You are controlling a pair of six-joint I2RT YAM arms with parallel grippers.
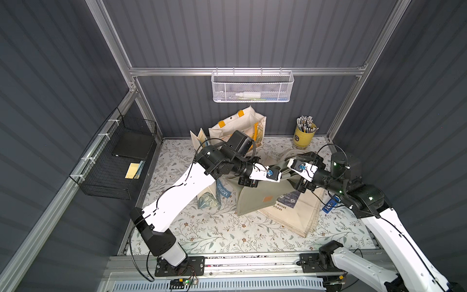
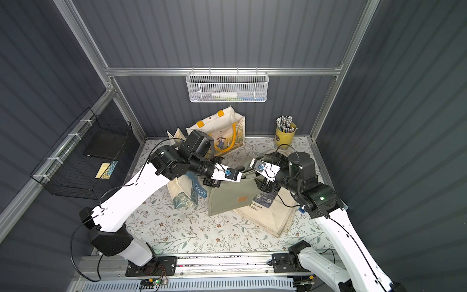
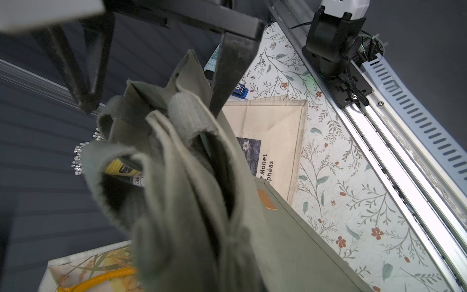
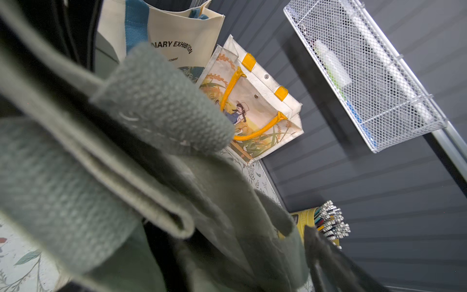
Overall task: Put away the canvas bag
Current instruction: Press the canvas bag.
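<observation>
The green canvas bag (image 1: 262,199) sits mid-bench, its base on the floral bench (image 1: 227,235) and its top drawn up into a peak between the two arms. The left end effector (image 1: 279,174) is pinched tight on the bunched fabric at that peak. The right end effector (image 1: 290,163) stands wide, its dark fingers (image 3: 235,75) either side of the bag's looped handles, closed on nothing.

The bag's lower edge overlaps a cream Monet tote (image 1: 298,217) lying flat; the two touch. Under the left arm leans a tote with a blue MORRIS strap (image 1: 209,201), just beside the green one. Against the back wall stand an illustrated bag with yellow handles (image 1: 242,126) and, towards the right corner, a yellow tin of pencils (image 1: 304,136). A white mesh basket (image 1: 252,86) hangs on the back rail above. A black wire basket (image 1: 113,164) hangs on the left wall, well apart from the bag.
</observation>
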